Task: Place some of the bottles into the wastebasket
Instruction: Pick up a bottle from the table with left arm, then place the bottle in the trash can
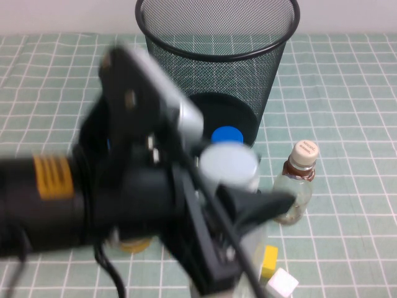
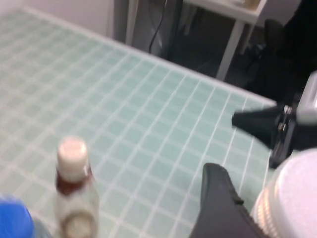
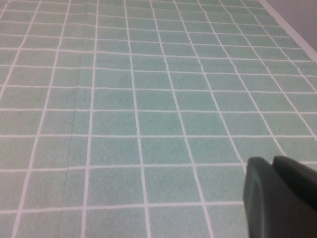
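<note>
The white-capped bottle [image 1: 228, 166] is being clamped by the left end effector [image 1: 239, 214], near the wastebasket [image 1: 217, 56]; the small squat bottle [image 1: 296, 183] is standing just right. The right end effector [image 3: 280, 198] is hanging over bare counter [image 3: 124, 99]; it is fully shut.

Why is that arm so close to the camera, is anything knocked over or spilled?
Nothing stands out. The left gripper holds a white-capped bottle upright near the wastebasket; the small bottle stands upright. The right gripper is over bare cloth.

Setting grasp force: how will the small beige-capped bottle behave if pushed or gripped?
The small bottle looks clear, perhaps near empty, so it is probably light and easily slid or tipped. Its squat, upright body should resist tipping somewhat. Left gripper sits by the white-capped bottle; right gripper hovers over bare tablecloth.
</note>
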